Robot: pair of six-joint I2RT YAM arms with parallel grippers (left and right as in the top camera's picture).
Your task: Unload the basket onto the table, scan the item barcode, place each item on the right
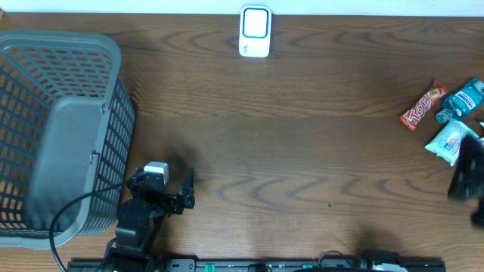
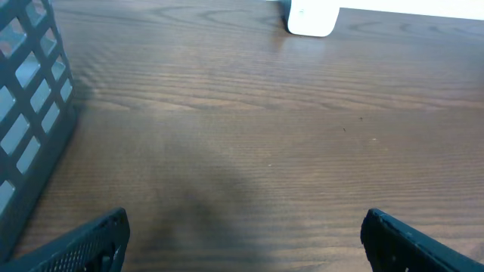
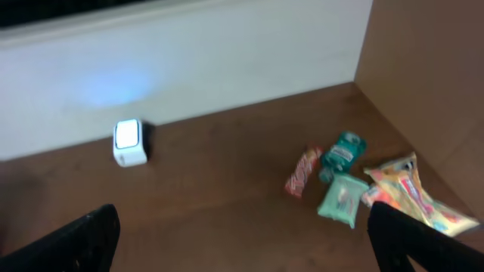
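Observation:
A white barcode scanner (image 1: 255, 32) with a blue-lit face stands at the table's far edge; it also shows in the left wrist view (image 2: 311, 17) and the right wrist view (image 3: 129, 142). The items lie in a cluster at the far right: a red candy bar (image 1: 422, 106), a teal bottle (image 1: 461, 100) and a pale green pouch (image 1: 451, 141). My right gripper (image 1: 469, 180) hovers blurred just in front of them, open and empty (image 3: 242, 219). My left gripper (image 1: 187, 189) is open over bare wood at the front left (image 2: 243, 223).
A large grey mesh basket (image 1: 113, 68) takes up the left side, close to my left arm; its wall shows in the left wrist view (image 2: 30, 113). A colourful packet (image 3: 412, 195) lies beside the pouch (image 3: 342, 200). A pale wall runs behind the scanner.

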